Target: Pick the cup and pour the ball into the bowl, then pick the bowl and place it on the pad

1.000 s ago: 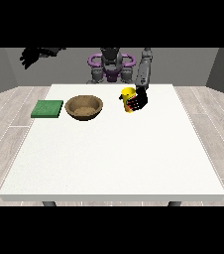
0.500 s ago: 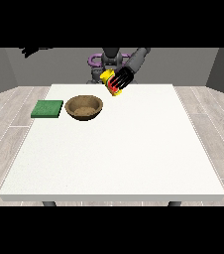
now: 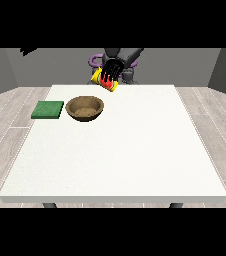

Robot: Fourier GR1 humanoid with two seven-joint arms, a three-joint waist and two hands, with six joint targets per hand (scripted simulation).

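A yellow and red cup [image 3: 104,81] hangs tilted in the air over the table's far edge, behind the bowl and to its right. The black hand from the view's right [image 3: 113,69] has its fingers curled round the cup from above. The brown bowl [image 3: 85,108] stands on the white table [image 3: 135,150], left of centre. A flat green pad [image 3: 48,109] lies just left of the bowl. I see no ball. Only a dark tip of the hand at the view's left [image 3: 28,50] shows, raised high at the upper left.
The robot's torso [image 3: 116,56] stands behind the far edge of the table. The white tabletop spreads wide in front of the bowl and to its right. Grey wooden floor surrounds the table.
The hand from the view's right lifted the cup off the table, carried it left towards the bowl and tilted it. The hand at the view's left rose higher, almost out of sight.
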